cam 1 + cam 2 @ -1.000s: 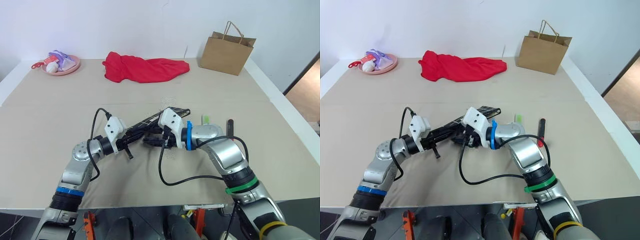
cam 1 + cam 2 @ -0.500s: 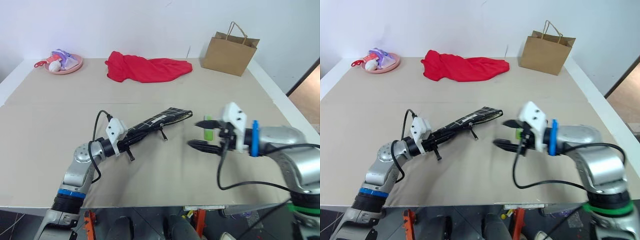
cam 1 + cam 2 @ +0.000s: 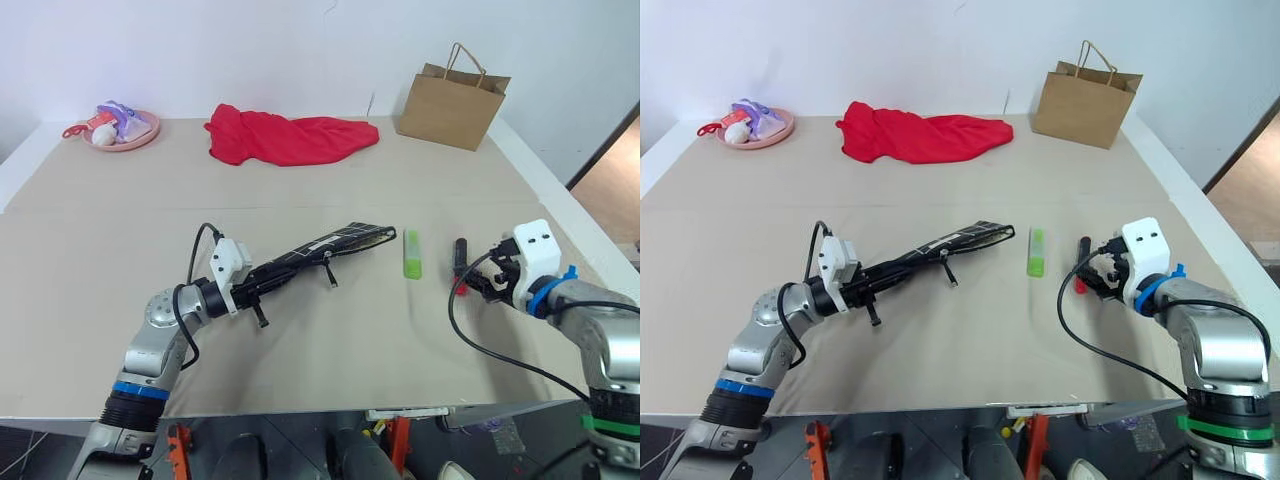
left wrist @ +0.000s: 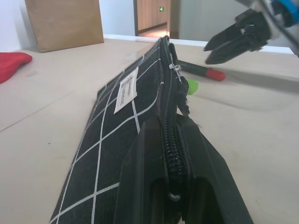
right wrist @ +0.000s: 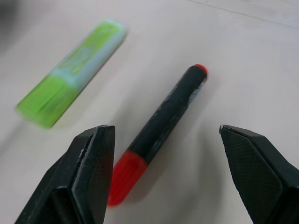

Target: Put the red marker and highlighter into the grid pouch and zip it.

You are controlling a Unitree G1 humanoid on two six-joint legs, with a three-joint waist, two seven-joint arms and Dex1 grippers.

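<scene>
The flat black fabric grid pouch with thin white grid lines is lifted off the beige tabletop near the middle of the front half, tilted on edge with its zipper side up; the left gripper is clamped fully shut on the pouch's near end, the zipper track running between its black fingers in the left wrist view. The slot looks unzipped along much of its length, with the pull cord dangling partway along. To the right, toward the table's right edge, the short lime-green translucent highlighter lies flat, and just beside it, a little nearer that edge, lies the slim black-barrelled red marker, its red cap end pointing toward the front edge. The right gripper hovers just over the marker with its fingers spread wide and empty, straddling the barrel without touching it. Both pens should be light, rigid and smooth, so they may roll or skid on the bare surface; a pinch across the middle of the marker's barrel, square to its length, looks safest, since a grip near the cap could let it pivot. The pouch is soft and floppy, though sticking out nearly straight from its one held end, so the opening may need steadying before anything slides in.
</scene>
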